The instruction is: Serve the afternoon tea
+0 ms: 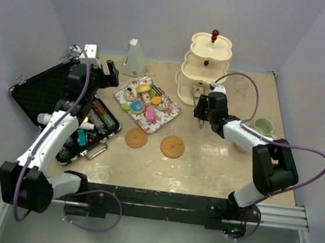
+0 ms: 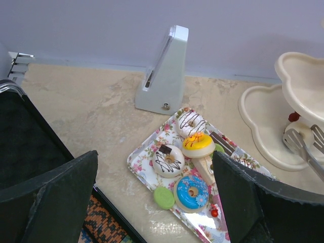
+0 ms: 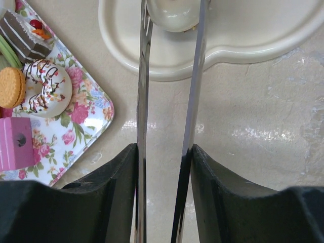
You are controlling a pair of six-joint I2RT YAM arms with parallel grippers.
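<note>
The cream three-tier stand point(image 1: 207, 62) with its red knob stands at the back. My right gripper point(image 1: 204, 110) point(image 3: 163, 149) is shut on metal tongs point(image 3: 143, 101). The tong tips pinch a white donut point(image 3: 174, 15) over the stand's bottom tier point(image 3: 253, 35). A floral tray point(image 1: 172, 115) of toy donuts and cakes lies left of the stand. My left gripper point(image 1: 111, 77) point(image 2: 155, 154) hangs open high up to the left of the tray, tilted toward a white chocolate-striped donut point(image 2: 168, 160) and a blue donut point(image 2: 192, 192). Two woven coasters point(image 1: 136, 137) point(image 1: 172, 147) lie in front of the tray. A green mug point(image 1: 263, 126) sits at the right.
An open black case point(image 1: 48, 94) of tools lies at the left beneath my left arm. A grey pyramid-shaped object point(image 1: 134, 58) stands behind the tray by the back wall. Walls close the table on three sides.
</note>
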